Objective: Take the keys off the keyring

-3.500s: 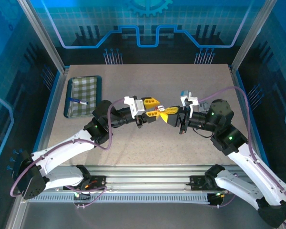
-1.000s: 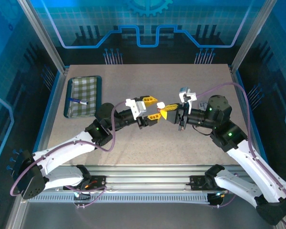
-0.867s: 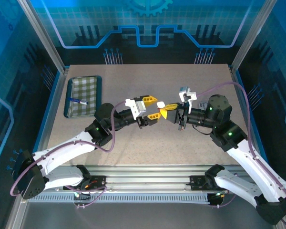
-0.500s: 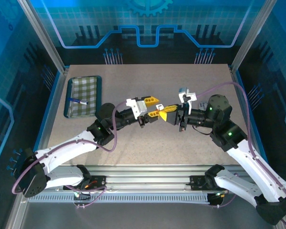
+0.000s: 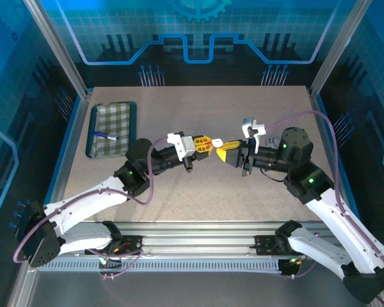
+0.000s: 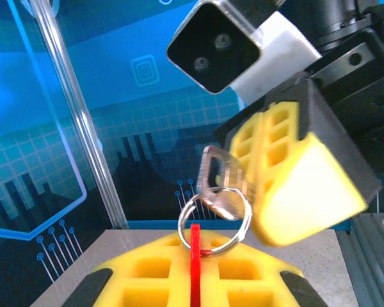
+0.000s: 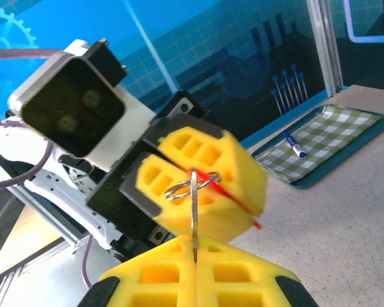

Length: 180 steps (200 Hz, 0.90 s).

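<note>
Now, at frame centre, the left claw (image 5: 207,142), clamping the red keyring (image 6: 194,256), is twisting against the right claw (image 5: 223,147), which is pinching the key (image 6: 223,192), probably working the still-threaded key off.

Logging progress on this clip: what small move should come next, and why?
Probably the right gripper should work the key around the keyring coil: the key is threaded on it, with the left gripper clamping the red tab.
</note>
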Tool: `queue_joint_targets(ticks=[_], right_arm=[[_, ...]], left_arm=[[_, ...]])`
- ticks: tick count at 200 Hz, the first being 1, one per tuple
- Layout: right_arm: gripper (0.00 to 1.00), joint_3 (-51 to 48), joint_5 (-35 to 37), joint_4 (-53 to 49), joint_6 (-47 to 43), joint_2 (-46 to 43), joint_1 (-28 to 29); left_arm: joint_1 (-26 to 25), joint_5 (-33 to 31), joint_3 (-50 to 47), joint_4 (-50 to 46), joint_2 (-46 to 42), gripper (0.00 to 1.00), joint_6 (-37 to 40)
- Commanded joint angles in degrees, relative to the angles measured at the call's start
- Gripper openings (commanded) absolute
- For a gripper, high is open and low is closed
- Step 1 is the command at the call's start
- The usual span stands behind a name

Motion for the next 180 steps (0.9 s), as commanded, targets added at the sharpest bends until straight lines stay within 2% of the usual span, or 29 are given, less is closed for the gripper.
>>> queue_joint_targets(ticks=[1,7,55,113,146,164,180], right_arm=[[0.00,1.45,1.51,0.38,-0.27,-0.83,-1.15],[0.00,1.45,1.39,0.55,-0.29,-0.84,-1.18],[0.00,2.24,4.10,-3.45,-6.59,-2.10,-1.17],[0.00,1.47,7.33,-5.92,-16.41,-4.14,-1.08],[0.00,-0.49,9.60,-3.80,-21.34,-6.38,-0.03],[0.00,-1.52,12.05,-3.44,-24.62,-7.49,0.92],[0.00,-2.55,13.17,-2.89,-28.06,-8.31,2.41]], left_arm=[[-0.10,3.48,0.60,-1.65,-1.68,0.04,0.11],[-0.07,4.00,0.71,-2.15,-1.85,0.00,-0.02],[0.98,8.64,0.92,-3.60,-2.23,0.00,-3.05],[3.81,15.45,1.07,-1.02,-1.51,0.00,-12.56],[4.64,19.76,0.95,2.46,-0.48,0.00,-18.15],[6.20,22.30,0.41,7.58,0.65,0.00,-23.94],[6.98,23.30,-0.09,10.18,1.05,0.00,-26.15]])
